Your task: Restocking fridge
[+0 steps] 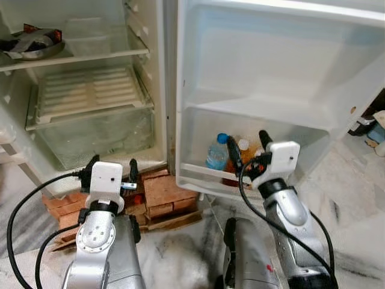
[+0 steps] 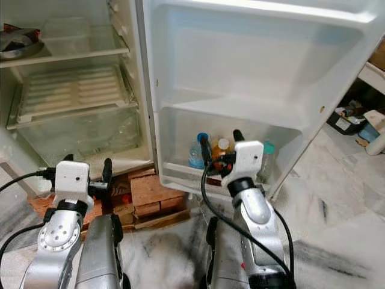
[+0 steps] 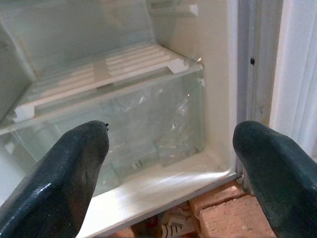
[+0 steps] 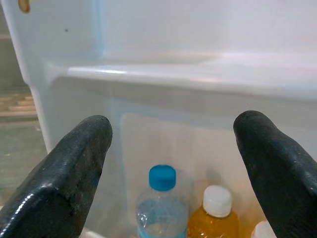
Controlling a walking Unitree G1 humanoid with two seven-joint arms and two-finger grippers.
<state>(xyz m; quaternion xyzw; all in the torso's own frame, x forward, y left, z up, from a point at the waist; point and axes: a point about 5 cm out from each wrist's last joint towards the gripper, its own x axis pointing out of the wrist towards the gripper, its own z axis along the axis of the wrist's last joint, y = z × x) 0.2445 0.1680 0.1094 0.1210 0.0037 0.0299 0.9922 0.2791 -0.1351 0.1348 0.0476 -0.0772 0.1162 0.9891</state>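
The fridge stands open with its door [image 1: 283, 60] swung to the right. In the bottom door shelf [image 1: 201, 173] stand a blue-capped water bottle [image 1: 216, 153] and a white-capped bottle of orange drink [image 4: 215, 215]; a teal-capped bottle [image 2: 268, 150] is farther right. My right gripper [image 1: 246, 139] is open just in front of and above these bottles, holding nothing. My left gripper [image 1: 113, 162] is open and empty, low before the clear crisper drawer [image 1: 96, 135], which my left wrist view shows as the crisper drawer [image 3: 148, 124].
A slatted cover [image 1: 87, 90] lies over the crisper. The shelf above carries a dark pan [image 1: 30, 45] and a clear box [image 1: 93, 36]. Bricks [image 1: 165, 192] prop up the fridge on the marble floor. Clutter [image 1: 376, 135] sits on the floor at far right.
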